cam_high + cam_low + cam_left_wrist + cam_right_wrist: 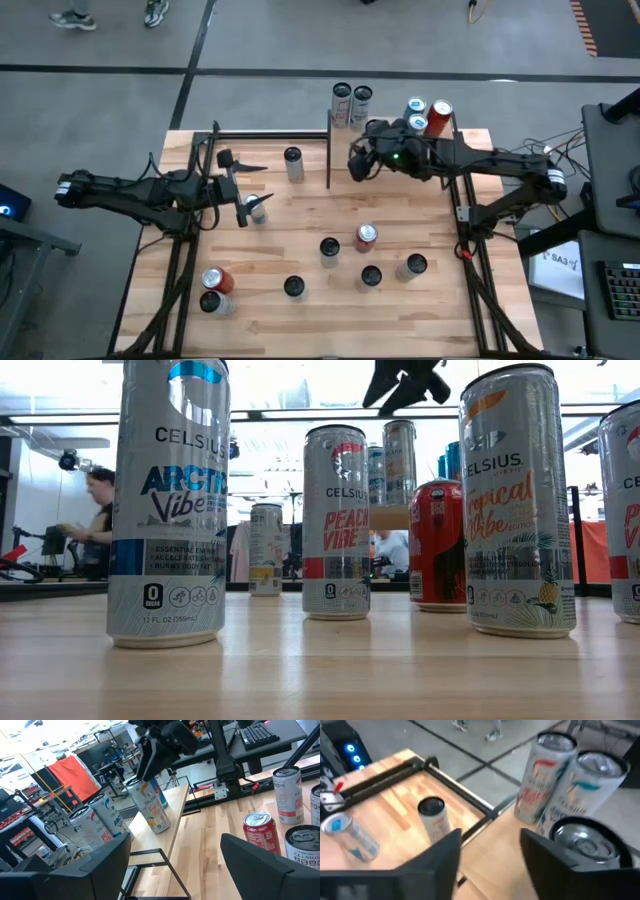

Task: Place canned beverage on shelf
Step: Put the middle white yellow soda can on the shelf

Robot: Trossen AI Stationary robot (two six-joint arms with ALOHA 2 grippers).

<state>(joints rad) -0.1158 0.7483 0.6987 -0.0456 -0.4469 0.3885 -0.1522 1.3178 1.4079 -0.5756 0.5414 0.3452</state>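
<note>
The shelf (176, 807) is a light-wood board at the table's far edge. Several cans stand on it, among them a silver pair (351, 102) and a red can (440, 116). My right gripper (356, 160) hovers open above the shelf, just over a silver Tropical Vibe can (150, 806) that stands on the board; nothing is between its fingers (490, 855). That can's top (582, 840) shows beside one finger. My left gripper (245, 188) waits open and level over the table's left part, with a silver can (258, 208) close by.
More cans stand on the tabletop: one near the far side (293, 160), several in the middle and near part, such as a red one (366, 237), and two at the near left (214, 288). Black posts (329, 150) edge the shelf. A person (95, 525) is beyond the table.
</note>
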